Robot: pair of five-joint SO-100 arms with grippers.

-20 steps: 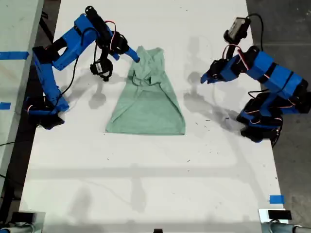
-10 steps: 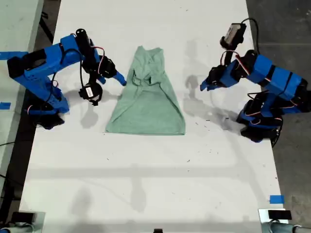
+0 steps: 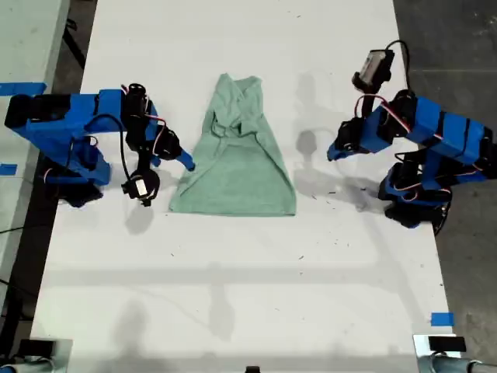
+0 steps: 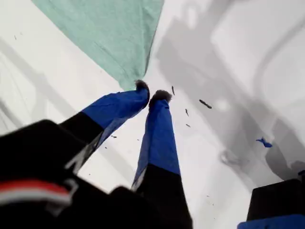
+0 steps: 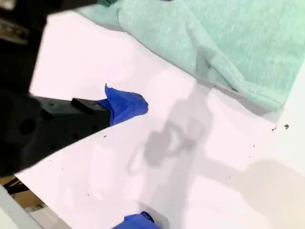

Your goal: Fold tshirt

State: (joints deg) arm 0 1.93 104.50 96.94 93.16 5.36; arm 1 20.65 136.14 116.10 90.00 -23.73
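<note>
We see the white surface (image 3: 233,295) carrying the tshirt (image 3: 237,163), partly folded, between its long edges and nearer the edge at the exterior view's top. My first gripper (image 3: 189,164) hovers just beside the tshirt's side, fingers (image 4: 157,129) nearly together. My second gripper (image 3: 332,151) hangs apart from the tshirt, fingers (image 5: 125,106) wide, empty.

Soft matt cloth tshirt (image 3: 237,159); seemingly smooth table (image 3: 233,295).
</note>
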